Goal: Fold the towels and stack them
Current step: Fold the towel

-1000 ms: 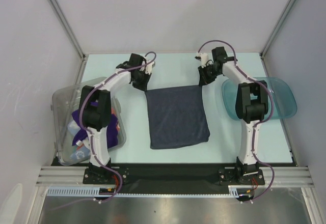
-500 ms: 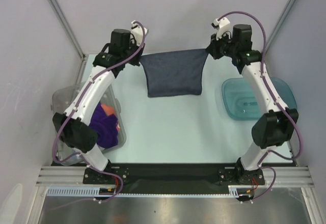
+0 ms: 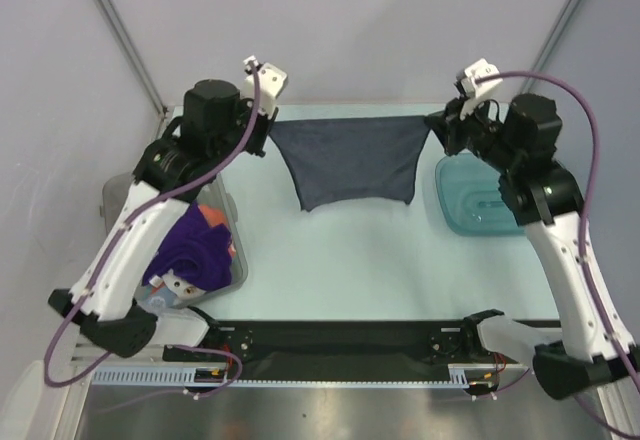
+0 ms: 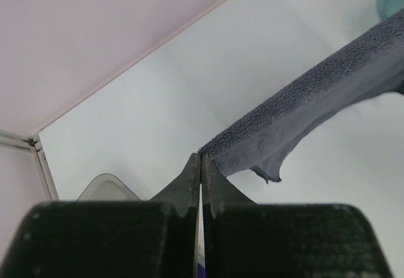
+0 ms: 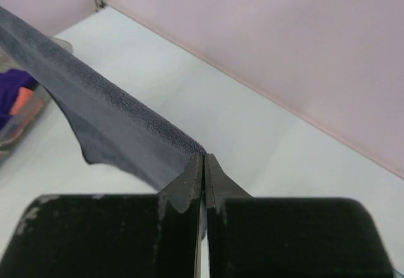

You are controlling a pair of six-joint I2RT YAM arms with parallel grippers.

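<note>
A dark navy-grey towel [image 3: 350,160] hangs stretched in the air between my two grippers, its lower edge dangling above the table. My left gripper [image 3: 268,123] is shut on its left top corner; the left wrist view shows the jaws pinched at that corner [image 4: 201,158] with the towel [image 4: 315,101] running off to the right. My right gripper [image 3: 436,125] is shut on the right top corner, seen pinched in the right wrist view [image 5: 203,158] with the towel [image 5: 107,120] running left. Purple [image 3: 195,245] and orange-brown [image 3: 215,222] towels lie in the bin.
A clear plastic bin [image 3: 120,200] stands at the left with the other cloths in it. A teal translucent tray [image 3: 475,210] sits at the right, partly under my right arm. The pale table [image 3: 340,260] runs to a black front rail.
Both arms have risen and drawn toward the front and apart, lifting the navy-grey towel off the table and pulling its top edge taut.
</note>
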